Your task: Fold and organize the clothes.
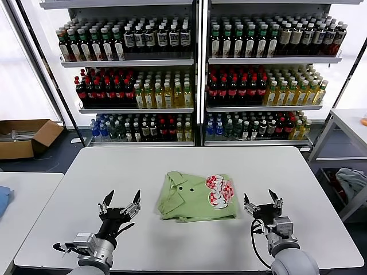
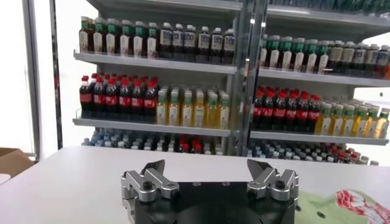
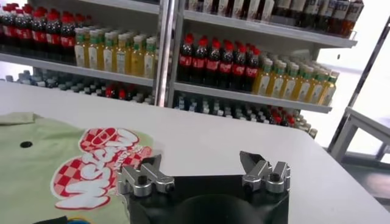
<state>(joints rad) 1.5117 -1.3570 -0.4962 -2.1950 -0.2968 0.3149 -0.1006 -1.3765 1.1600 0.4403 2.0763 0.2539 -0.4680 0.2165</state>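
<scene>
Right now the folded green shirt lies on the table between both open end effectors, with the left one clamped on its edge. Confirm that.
Wrong on one point: the left end effector is open and clear of the shirt, as the head view shows. The rest holds: right end effector open, shirt folded on the table.

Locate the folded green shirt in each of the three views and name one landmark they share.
Head view: folded green shirt at table centre, between both open hands.
Left wrist view: only a corner, beside the left hand.
Right wrist view: printed side, beside the right hand.
Shared landmark: bottle shelves.
</scene>
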